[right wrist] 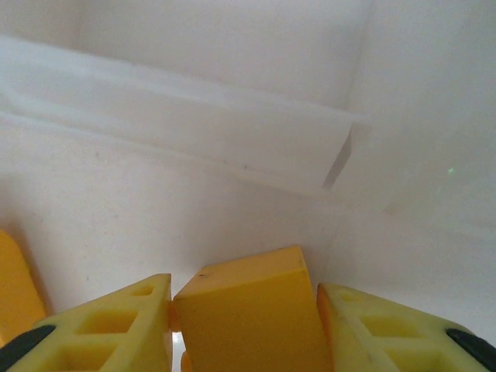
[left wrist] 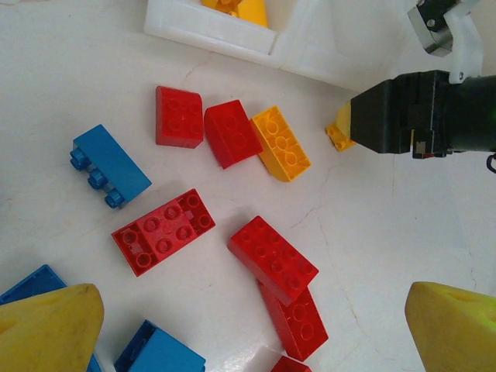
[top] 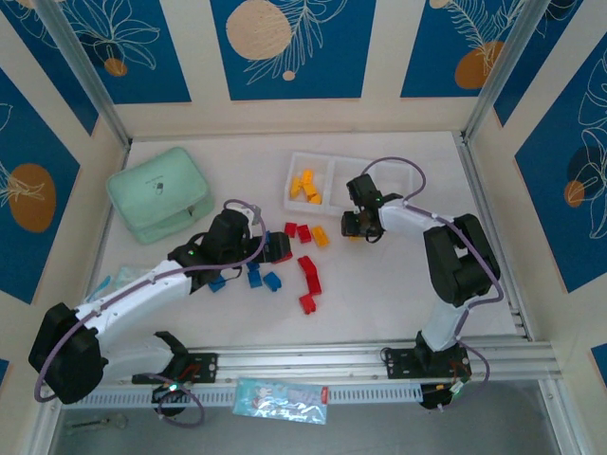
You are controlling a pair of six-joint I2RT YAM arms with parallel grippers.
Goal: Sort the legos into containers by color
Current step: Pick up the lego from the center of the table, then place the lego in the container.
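My right gripper (right wrist: pixel 244 325) is closing on a yellow lego (right wrist: pixel 248 310), a finger to each side, low over the table beside the white tray's wall (right wrist: pixel 232 132). From above, that gripper (top: pixel 361 228) sits just in front of the containers (top: pixel 295 159), whose left compartment holds several yellow legos (top: pixel 305 187). My left gripper (left wrist: pixel 252 333) stands open, its fingertips (left wrist: pixel 46 325) wide apart above red legos (left wrist: pixel 271 260) and blue legos (left wrist: pixel 108 167). An orange-yellow lego (left wrist: pixel 283 143) lies against two red ones. The lego between the fingers also shows at the right gripper's tip.
A mint-green lidded box (top: pixel 159 194) stands at the back left. Loose red legos (top: pixel 308 275) and blue legos (top: pixel 254 275) lie mid-table between the arms. A plastic packet (top: pixel 280 398) rests on the front rail. Metal frame posts edge the table on both sides.
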